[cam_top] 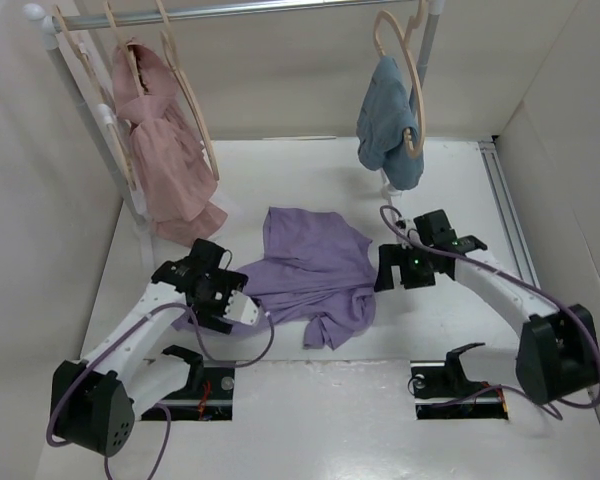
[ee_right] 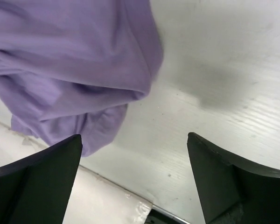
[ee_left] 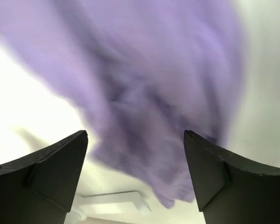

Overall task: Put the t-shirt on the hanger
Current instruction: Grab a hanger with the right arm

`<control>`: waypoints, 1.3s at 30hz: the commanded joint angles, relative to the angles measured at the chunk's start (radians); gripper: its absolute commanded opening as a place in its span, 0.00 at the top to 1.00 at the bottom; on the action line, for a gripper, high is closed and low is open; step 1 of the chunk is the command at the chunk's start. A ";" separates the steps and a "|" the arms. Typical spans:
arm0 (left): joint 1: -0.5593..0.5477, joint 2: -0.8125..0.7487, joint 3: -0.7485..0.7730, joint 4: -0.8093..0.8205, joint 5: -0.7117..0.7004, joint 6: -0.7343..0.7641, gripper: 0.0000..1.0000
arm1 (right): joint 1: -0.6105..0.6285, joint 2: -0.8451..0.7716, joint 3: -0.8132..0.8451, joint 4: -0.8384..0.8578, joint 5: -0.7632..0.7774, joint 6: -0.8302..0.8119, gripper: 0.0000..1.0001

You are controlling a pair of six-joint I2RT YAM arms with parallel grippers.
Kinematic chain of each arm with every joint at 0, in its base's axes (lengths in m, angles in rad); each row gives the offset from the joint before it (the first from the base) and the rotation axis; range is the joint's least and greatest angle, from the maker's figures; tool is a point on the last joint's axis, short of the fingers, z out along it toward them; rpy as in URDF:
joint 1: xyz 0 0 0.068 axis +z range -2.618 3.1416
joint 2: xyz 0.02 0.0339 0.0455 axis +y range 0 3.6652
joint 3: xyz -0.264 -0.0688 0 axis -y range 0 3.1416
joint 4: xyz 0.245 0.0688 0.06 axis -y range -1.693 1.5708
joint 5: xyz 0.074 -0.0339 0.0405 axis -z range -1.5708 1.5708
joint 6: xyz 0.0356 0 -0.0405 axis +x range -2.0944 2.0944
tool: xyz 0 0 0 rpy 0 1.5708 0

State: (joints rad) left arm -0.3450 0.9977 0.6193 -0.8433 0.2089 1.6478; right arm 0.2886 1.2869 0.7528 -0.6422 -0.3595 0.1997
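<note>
The lavender t-shirt (cam_top: 315,265) lies crumpled on the white table, mid-scene. It fills the blurred left wrist view (ee_left: 149,84) and the upper left of the right wrist view (ee_right: 70,60). My left gripper (cam_top: 228,300) is open and empty at the shirt's left edge, with fabric just ahead of its jaws (ee_left: 135,135). My right gripper (cam_top: 392,275) is open and empty beside the shirt's right edge, over bare table (ee_right: 134,136). An empty pale tan hanger (cam_top: 195,115) hangs on the rail at the back left.
A clothes rail (cam_top: 240,10) spans the back. A pink garment (cam_top: 165,150) hangs at the left and a light-blue garment (cam_top: 388,125) at the right, each on a similar hanger. The rack's white post (cam_top: 100,130) stands at the left. Walls enclose the table.
</note>
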 commanded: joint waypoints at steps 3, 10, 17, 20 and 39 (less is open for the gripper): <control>0.003 -0.109 0.108 0.174 0.177 -0.363 0.17 | 0.170 -0.208 0.111 -0.007 0.207 -0.023 0.00; -0.006 -0.306 0.013 0.268 0.222 -0.543 0.00 | 0.585 -0.258 0.187 -0.007 0.315 -0.097 0.00; -0.006 -0.423 -0.065 0.587 0.040 -1.001 0.00 | 0.698 -0.101 0.652 -0.025 0.424 -0.172 0.00; -0.006 -0.435 -0.087 0.679 -0.052 -1.175 0.00 | 0.698 0.030 0.891 0.022 0.412 -0.200 0.00; -0.006 -0.485 -0.181 0.728 -0.129 -1.261 0.00 | 0.736 0.704 1.738 0.558 0.436 -0.154 0.03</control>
State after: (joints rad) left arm -0.3470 0.5415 0.4507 -0.1612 0.0788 0.4088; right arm 1.0069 1.9808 2.4145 -0.2489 0.0353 0.0288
